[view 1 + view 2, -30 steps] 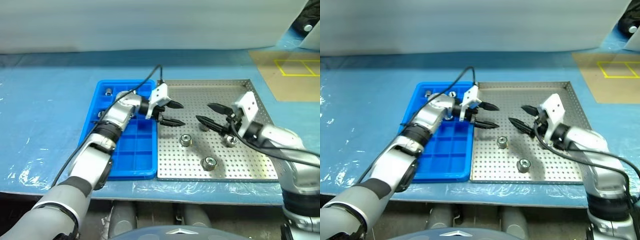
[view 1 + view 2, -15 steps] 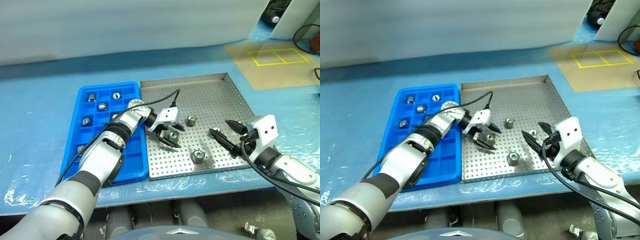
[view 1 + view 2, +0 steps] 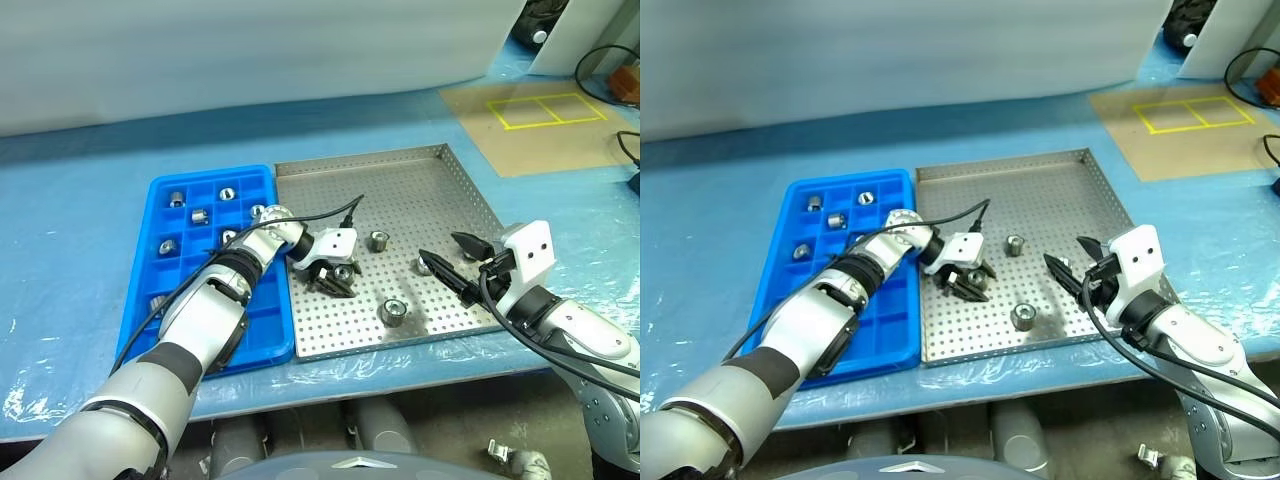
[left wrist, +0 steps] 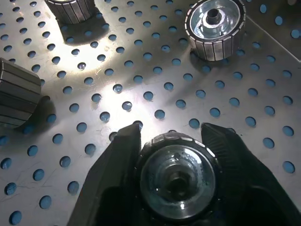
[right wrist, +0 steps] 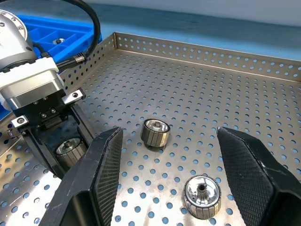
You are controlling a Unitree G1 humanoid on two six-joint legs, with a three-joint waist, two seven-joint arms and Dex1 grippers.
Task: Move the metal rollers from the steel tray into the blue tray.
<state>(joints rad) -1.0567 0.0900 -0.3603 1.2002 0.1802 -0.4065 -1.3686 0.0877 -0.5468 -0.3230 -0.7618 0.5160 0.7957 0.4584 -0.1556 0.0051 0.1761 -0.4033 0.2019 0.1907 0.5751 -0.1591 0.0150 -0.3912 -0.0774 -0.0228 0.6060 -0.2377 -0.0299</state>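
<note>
On the steel tray (image 3: 420,190) we count four metal rollers (image 3: 393,311); our left hand (image 4: 175,175) pinches one of them against the perforated floor. Our right hand (image 5: 176,176) hangs spread above the tray. Seven rollers sit in the blue tray (image 3: 265,340) compartments.

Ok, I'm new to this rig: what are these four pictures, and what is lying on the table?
Two pictures come from the robot's head, looking down; the others from a camera on each wrist. On the table, a steel tray sits beside a blue tray already holding several metal rollers. The left gripper is closed around one roller on the steel tray's floor. The right gripper hangs open above the steel tray. Three loose rollers lie there too.
</note>
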